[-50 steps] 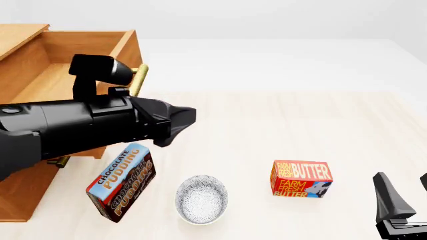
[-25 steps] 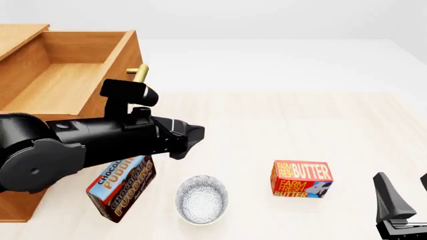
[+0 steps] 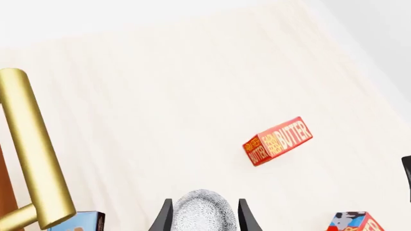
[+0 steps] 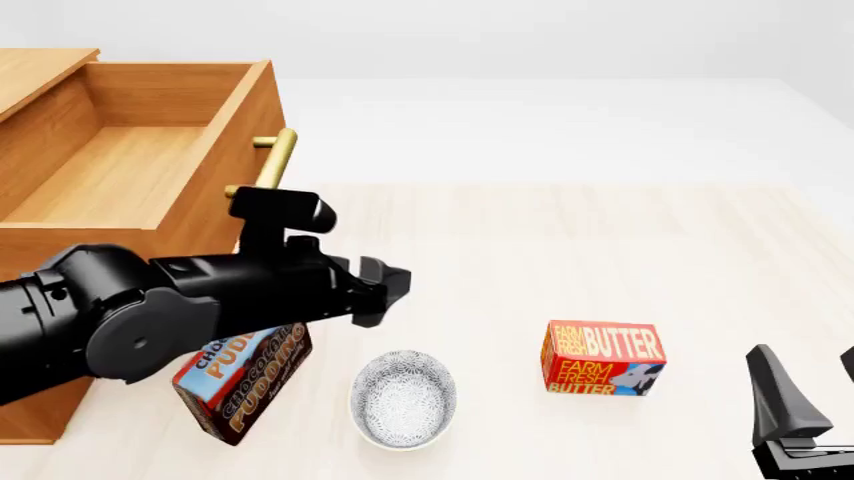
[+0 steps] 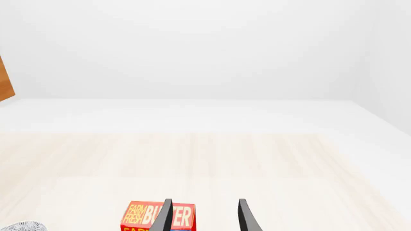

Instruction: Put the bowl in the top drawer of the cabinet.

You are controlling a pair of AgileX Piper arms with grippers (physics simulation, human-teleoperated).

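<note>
Since the earlier frames, the left arm (image 4: 147, 320) has swung down and toward the near side, clearing the open top drawer (image 4: 127, 150); its left gripper (image 4: 387, 290) now hangs above the table (image 4: 534, 250), just far-left of the bowl (image 4: 403, 398). In the left wrist view the two fingers (image 3: 161, 219) stand apart with the bowl (image 3: 202, 214) seen between them; no contact is visible. The bowl sits upright on the near part of the table, between the chocolate pudding box (image 4: 247, 385) on its left and the butter box (image 4: 601, 358) on its right, touching neither. The pudding box lies tilted, close against the cabinet (image 4: 40, 400), partly hidden by the left arm. The top drawer is pulled out, its interior bare wood, brass bar handle (image 4: 274, 160) facing right.

The right gripper (image 4: 801, 410) rests at the near right corner, fingers (image 5: 165, 216) held apart, gripping nothing.

The table surface is pale, lightly grained wood. Beyond it lies a plain white floor and a featureless white backdrop.
</note>
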